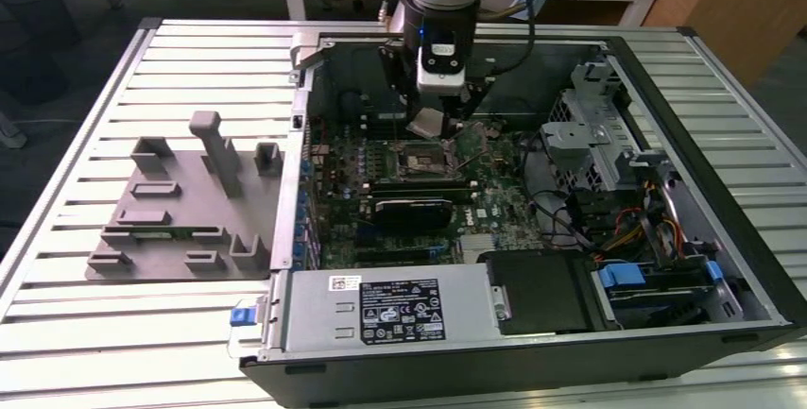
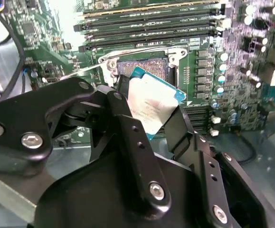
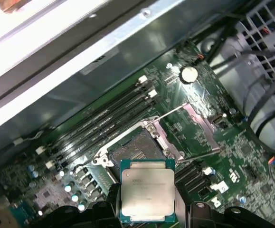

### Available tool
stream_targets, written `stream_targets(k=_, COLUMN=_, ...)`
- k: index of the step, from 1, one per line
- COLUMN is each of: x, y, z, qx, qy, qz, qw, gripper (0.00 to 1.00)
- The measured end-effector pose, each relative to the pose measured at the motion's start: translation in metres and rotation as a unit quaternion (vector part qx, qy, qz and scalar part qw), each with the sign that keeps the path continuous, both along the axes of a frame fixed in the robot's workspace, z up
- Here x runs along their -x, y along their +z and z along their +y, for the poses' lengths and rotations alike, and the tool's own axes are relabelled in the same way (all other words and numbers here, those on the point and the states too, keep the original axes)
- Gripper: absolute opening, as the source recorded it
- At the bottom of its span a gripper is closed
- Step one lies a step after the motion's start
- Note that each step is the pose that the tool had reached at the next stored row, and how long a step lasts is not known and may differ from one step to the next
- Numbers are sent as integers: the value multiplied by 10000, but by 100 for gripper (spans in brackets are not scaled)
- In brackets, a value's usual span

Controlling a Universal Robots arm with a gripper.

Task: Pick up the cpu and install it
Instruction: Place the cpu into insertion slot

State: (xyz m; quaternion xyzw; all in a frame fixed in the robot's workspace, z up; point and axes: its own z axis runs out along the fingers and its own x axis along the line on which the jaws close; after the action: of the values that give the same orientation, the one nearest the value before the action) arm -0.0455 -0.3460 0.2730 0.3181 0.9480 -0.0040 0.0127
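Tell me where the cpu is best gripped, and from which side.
By two opposite thin edges, as the gripper holds it now, reaching in from one end. The cpu is a flat square, so those edges give parallel faces, and the underside is left clear for the socket.

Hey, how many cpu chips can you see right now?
1. The cpu is clamped in the hand, held over the open socket on the motherboard. Others could be hidden elsewhere inside the case.
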Motion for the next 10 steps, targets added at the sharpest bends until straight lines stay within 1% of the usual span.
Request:
stream_targets(k=3, x=0, y=-4, z=0, qx=0, qy=-246, qz=0, qw=9997, gripper=54)
stream_targets(k=6, x=0, y=-9, z=0, qx=0, qy=-498, qz=0, qw=9988, gripper=54)
stream_targets(k=7, x=0, y=-11, z=0, qx=0, qy=-580, qz=0, qw=9983, gripper=54)
stream_targets(k=8, x=0, y=-15, z=0, qx=0, qy=-745, qz=0, qw=9972, gripper=54)
stream_targets(k=10, x=0, y=-18, z=0, qx=0, qy=-915, qz=0, qw=9958, gripper=54)
